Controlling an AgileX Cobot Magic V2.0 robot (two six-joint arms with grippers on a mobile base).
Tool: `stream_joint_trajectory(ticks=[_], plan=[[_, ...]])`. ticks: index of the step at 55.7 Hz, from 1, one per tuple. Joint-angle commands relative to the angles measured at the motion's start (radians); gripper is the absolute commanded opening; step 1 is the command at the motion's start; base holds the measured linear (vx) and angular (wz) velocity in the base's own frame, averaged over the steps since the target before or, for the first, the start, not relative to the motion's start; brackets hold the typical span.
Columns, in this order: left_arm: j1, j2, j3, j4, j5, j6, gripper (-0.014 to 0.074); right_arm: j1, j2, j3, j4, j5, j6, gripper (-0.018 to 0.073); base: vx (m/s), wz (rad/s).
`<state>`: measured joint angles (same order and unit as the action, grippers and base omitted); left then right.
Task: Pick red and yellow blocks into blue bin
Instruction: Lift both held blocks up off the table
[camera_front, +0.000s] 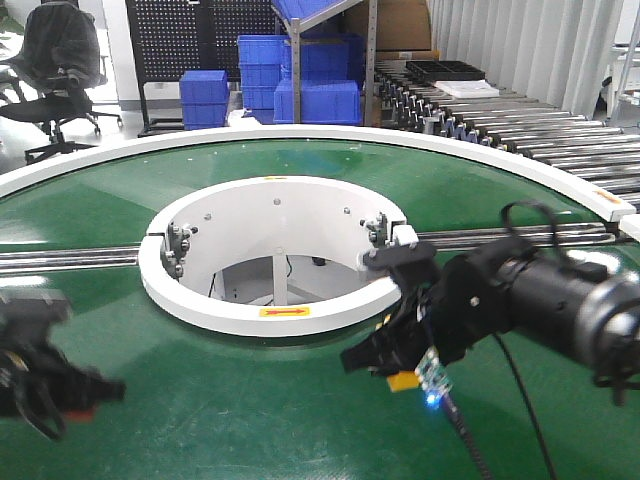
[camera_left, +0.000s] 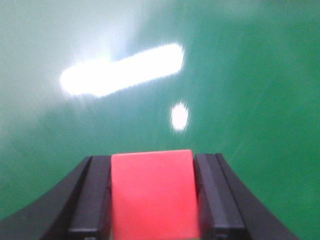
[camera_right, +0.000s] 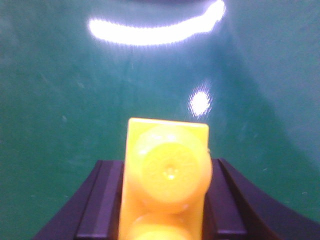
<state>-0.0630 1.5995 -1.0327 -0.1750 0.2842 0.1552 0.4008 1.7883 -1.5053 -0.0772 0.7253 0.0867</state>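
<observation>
My left gripper (camera_left: 152, 200) is shut on the red cube (camera_left: 152, 192), held over the green belt; in the front view it is a blurred dark shape at the lower left (camera_front: 70, 395) with a bit of red (camera_front: 82, 410) showing. My right gripper (camera_right: 165, 200) is shut on the yellow studded brick (camera_right: 167, 175), studs facing the camera; in the front view the gripper (camera_front: 395, 360) holds the yellow brick (camera_front: 403, 381) well above the belt at the lower right. The blue bin is out of view.
A round green conveyor (camera_front: 300, 420) with a white inner ring (camera_front: 270, 315) around a central opening. Ribbed blue crates (camera_front: 205, 98) stand on the floor behind. A roller conveyor (camera_front: 520, 125) runs at the back right. A metal rail (camera_front: 60, 258) crosses the belt.
</observation>
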Motion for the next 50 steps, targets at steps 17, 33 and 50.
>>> stream_joint_trajectory(ticks=[17,33,50], plan=[[-0.005,-0.565,0.086,-0.024,0.024,0.000,-0.0001,-0.003,-0.424,0.207,-0.019,-0.231,-0.008,-0.0011,0.00,0.00],[-0.014,-0.984,0.349,-0.094,0.031,0.001,-0.0001,-0.003,-0.814,0.611,-0.021,-0.452,-0.009,-0.0011,0.00,0.00],[-0.014,-1.117,0.438,-0.100,0.035,0.001,-0.0001,-0.003,-1.066,0.851,-0.024,-0.535,-0.009,-0.0011,0.00,0.00]])
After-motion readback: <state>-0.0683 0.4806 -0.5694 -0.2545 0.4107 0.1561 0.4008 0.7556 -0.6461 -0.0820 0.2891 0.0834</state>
